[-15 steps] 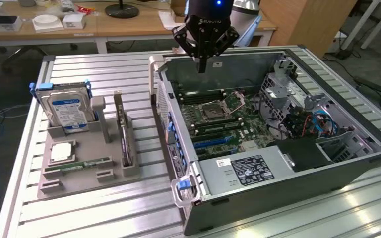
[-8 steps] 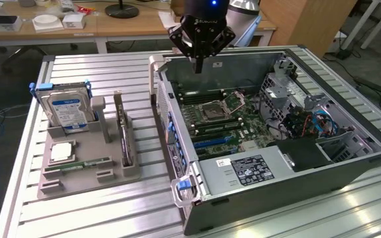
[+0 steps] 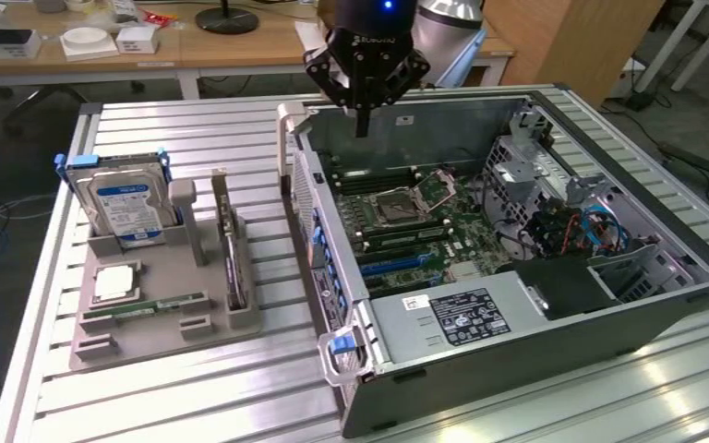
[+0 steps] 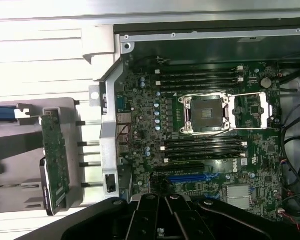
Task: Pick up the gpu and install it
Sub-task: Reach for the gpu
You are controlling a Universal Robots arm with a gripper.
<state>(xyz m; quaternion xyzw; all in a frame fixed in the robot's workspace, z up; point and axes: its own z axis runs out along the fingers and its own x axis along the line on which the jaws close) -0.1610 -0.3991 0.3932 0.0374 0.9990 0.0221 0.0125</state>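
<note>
Open computer case (image 3: 552,355) lying along the slatted metal surface's (image 3: 170,129) edge at the exterior view's right. The jaws, pressed together and holding nothing, hang over the open case with free air above the motherboard (image 3: 416,221). The gpu (image 3: 233,254) stands on edge in a grey holder (image 3: 188,268) near the opposite edge, just beside the case wall. Wooden desks (image 3: 207,46) stand behind.
</note>
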